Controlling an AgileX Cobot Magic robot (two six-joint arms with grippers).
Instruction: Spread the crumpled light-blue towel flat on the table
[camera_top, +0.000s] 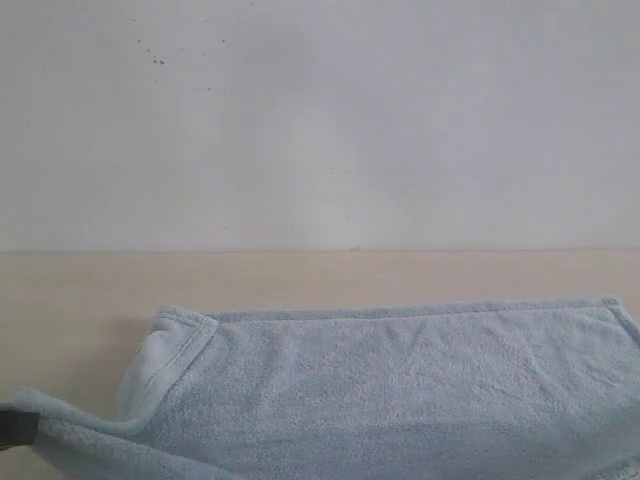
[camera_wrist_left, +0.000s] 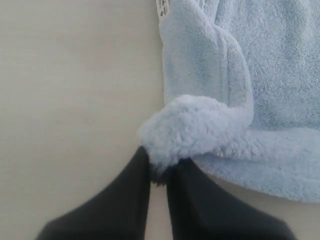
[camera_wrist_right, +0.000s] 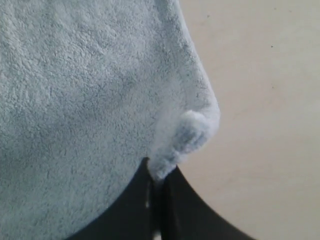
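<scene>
Pale-blue towel (camera_top: 400, 390) fills the nearest part of the exterior view, its near edge running off the bottom of the picture. It lies on the worktop (camera_top: 300, 275) mostly opened out, its long axis running side to side, parallel to the wall (camera_top: 320, 120) behind. The far hem is straight for most of its length. At the left end a corner flap is folded back onto the cloth, and the near left corner is drawn out to a point.

That point ends at the left tool (camera_wrist_left: 160, 172). Its wrist view shows the corner rolled into a fluffy knob against the dark fingertips (camera_wrist_left: 142, 160), which stand close with a thin gap between them. Whether they clamp the cloth or merely touch it cannot be told. A small white tag (camera_wrist_left: 162, 7) shows on the folded hem beyond the knob.

The right tool (camera_wrist_right: 159, 175) is outside the exterior view. Its own camera shows its fingers (camera_wrist_right: 140, 200) together, pinching a tuft at a rounded towel corner.

The task looks nearly done, with only the folded left end to open. That fold lies on the left arm's side, just past its tool toward the wall, so the left arm is the nearer one to turn it out.
</scene>
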